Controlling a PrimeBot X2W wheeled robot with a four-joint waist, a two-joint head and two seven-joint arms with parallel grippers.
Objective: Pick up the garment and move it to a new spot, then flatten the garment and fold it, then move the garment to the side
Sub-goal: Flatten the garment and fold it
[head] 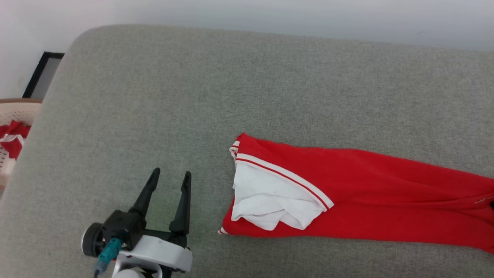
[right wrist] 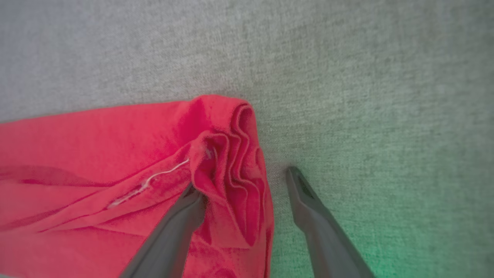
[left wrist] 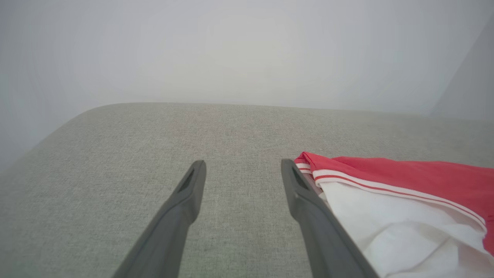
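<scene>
Fold step: left claw open at 9 o'clock of garment, right claw open astride its 3 o'clock end; next, probably, pinch and fold over.

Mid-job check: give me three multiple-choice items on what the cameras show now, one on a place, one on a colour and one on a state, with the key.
1. Where does the garment lie relative to the left gripper?
A. On the robot's left of it.
B. On the robot's right of it, on the grey cushion.
C. Hanging from its fingers.

2. What colour is the sleeve lying on the garment's end nearest the left gripper?
A. Black.
B. Blue.
C. White.

3. How does the right gripper stand?
A. Open, one finger at the garment's end, the other over the cushion.
B. Shut on the garment.
C. Shut on nothing.

Key:
1 B: the head view shows the red strip lying flat to the right of the gripper's fingers.
2 C: the sleeve is white below its striped trim.
3 A: the right wrist view shows the fingers wide apart.
</scene>
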